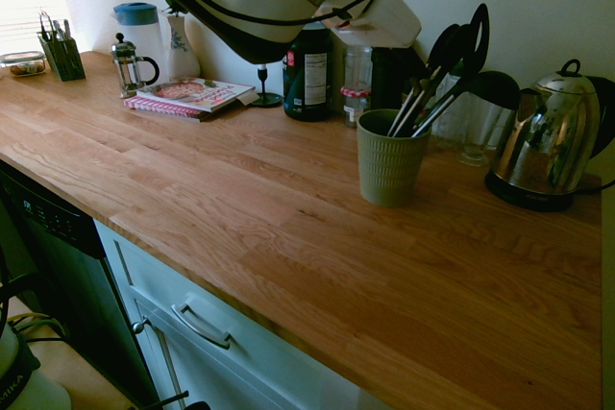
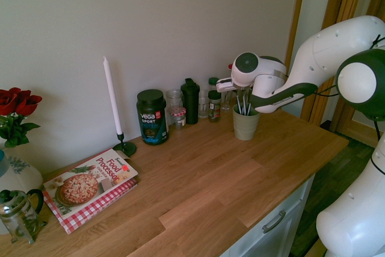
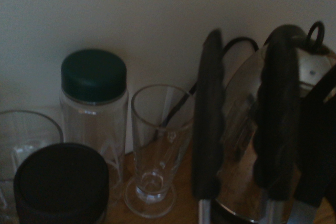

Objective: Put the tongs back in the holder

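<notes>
Wooden plank countertop lies nearest. On it stands the ribbed sage-green holder, containing dark-headed utensils, the tongs apparently among them. Behind, a polished steel kettle. Gripper above the holder; finger state indeterminable.

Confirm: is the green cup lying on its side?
No. The green cup stands upright on the counter with utensils in it.

Bottles and a kettle are crowding the wall behind the holder, while bare countertop is lying open in front.
</notes>
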Controlling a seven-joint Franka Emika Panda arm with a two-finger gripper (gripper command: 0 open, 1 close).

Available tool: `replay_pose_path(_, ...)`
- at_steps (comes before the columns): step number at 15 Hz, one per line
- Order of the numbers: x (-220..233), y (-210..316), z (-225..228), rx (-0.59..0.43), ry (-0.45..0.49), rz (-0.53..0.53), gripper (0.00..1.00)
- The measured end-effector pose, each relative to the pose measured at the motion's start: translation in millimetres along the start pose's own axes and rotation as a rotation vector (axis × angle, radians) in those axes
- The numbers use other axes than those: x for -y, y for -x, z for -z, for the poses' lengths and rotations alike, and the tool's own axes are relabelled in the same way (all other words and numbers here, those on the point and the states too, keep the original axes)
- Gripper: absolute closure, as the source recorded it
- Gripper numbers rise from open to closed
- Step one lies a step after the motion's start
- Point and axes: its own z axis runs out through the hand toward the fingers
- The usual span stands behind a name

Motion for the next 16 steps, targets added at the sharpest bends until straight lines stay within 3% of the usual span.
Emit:
replay_pose_path(5, 31, -44, 91, 0.01, -0.101, -0.041, 0.0)
replay_pose_path(9, 33, 11, 131, 0.271, -0.106, 0.048, 0.0)
replay_pose_path(13, 19, 109, 104, 0.518, -0.019, 0.152, 0.0)
replay_pose_path(16, 5, 150, 96, 0.703, 0.076, 0.253, 0.0)
